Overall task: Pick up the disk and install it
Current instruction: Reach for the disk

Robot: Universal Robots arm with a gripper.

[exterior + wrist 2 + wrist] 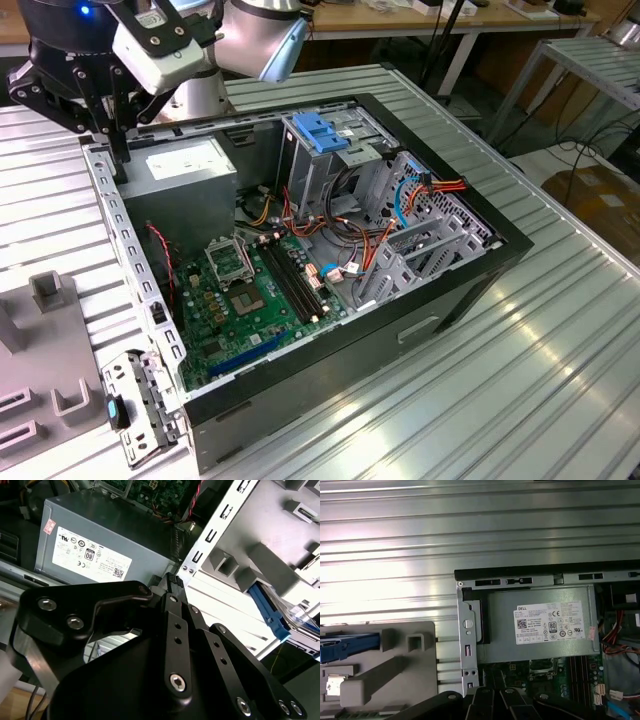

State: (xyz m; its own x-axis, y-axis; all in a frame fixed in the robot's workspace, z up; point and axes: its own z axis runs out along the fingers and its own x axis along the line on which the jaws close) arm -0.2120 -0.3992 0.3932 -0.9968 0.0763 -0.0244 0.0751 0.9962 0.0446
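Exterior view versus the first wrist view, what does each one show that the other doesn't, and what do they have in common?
Exterior view: the tall drive cage with its blue bracket, and the arm's grey joint.
First wrist view: the disk, in its blue carrier, resting on the grey fixture beside the case.
Shared: the power supply, the open computer case, the ribbed metal table and the gripper, near the case's power-supply corner.

The black gripper (172,582) hung near the computer case's perforated steel edge (215,535), just beside the grey power supply (100,535). Outside that edge, the disk (270,611) lay in a grey holder (260,560), its blue rail showing.
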